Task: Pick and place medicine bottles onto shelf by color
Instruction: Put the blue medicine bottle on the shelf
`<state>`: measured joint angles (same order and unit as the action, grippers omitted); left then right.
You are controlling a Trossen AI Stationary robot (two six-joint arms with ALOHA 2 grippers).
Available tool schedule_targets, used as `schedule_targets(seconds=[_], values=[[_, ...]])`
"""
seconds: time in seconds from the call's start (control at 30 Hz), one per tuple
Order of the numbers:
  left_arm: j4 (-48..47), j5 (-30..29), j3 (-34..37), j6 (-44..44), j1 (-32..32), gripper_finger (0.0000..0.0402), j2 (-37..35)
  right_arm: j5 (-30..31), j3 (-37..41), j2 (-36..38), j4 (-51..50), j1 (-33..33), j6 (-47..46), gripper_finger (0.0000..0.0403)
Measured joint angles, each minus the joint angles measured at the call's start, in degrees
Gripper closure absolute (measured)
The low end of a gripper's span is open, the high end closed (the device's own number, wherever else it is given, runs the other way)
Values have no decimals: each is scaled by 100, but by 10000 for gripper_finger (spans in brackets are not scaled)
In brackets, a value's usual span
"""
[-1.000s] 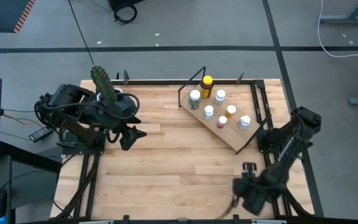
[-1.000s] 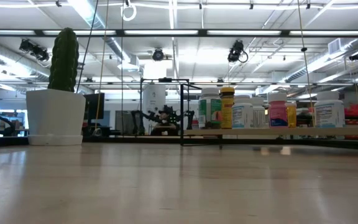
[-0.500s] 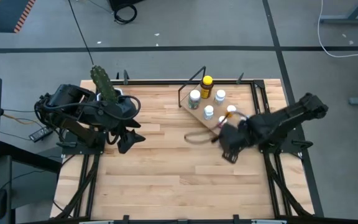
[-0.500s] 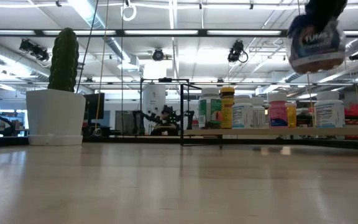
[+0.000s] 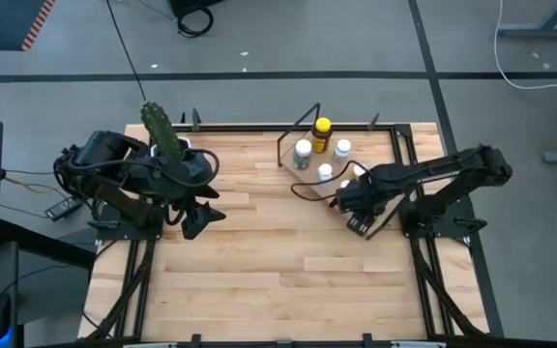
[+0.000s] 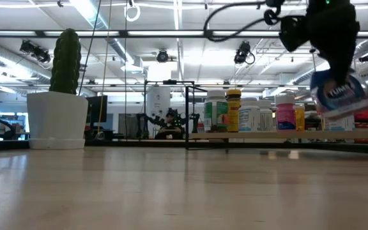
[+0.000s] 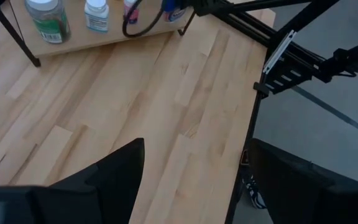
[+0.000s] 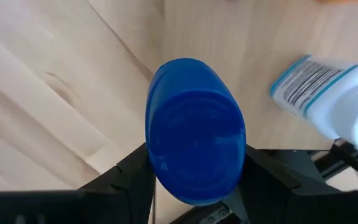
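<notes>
My right gripper (image 5: 356, 207) is over the near part of the light-wood shelf (image 5: 309, 178) and is shut on a blue-capped bottle (image 6: 340, 96), whose cap faces the right wrist camera (image 8: 196, 130). Several bottles stand on the shelf: a yellow-capped one (image 5: 322, 127) and white-capped ones (image 5: 303, 150) (image 5: 342, 148). In the low view they stand in a row (image 6: 248, 115). My left gripper (image 5: 201, 208) is open and empty at the table's left, near the cactus pot; it also shows in the left wrist view (image 7: 197, 180). My right gripper pinches the blue-capped bottle between its two fingers, one on each side of the body just under the cap (image 8: 151, 165). The fingers come from above, nearly straight down. The bottle hangs tilted below the gripper, cap toward the wrist, clear of the shelf board.
A white pot with a green cactus (image 5: 162, 135) stands at the far left corner (image 6: 57, 118). A white bottle with a teal-edged label (image 8: 328, 102) is close beside the held one. Bare plank tabletop (image 5: 278, 271) lies toward the near edge. Black frame rails run along the table's sides.
My right gripper has swung from the table's near right edge toward the far edge to the shelf, carrying the blue-capped bottle. In the last half second it has come down toward the shelf's row, and the bottle has tipped.
</notes>
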<state>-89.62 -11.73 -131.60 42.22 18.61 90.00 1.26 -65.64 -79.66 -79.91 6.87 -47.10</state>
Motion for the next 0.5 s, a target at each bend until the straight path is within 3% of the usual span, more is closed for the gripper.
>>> schedule_targets(seconds=[0.23, 0.5], values=[[0, 92, -1, 0, 0, 113, 0, 51, 483, 0, 279, 0, -22, 205], [0, 107, 1, 2, 2, 113, 0, 582, 522, 4, 365, -2, -184, 203]])
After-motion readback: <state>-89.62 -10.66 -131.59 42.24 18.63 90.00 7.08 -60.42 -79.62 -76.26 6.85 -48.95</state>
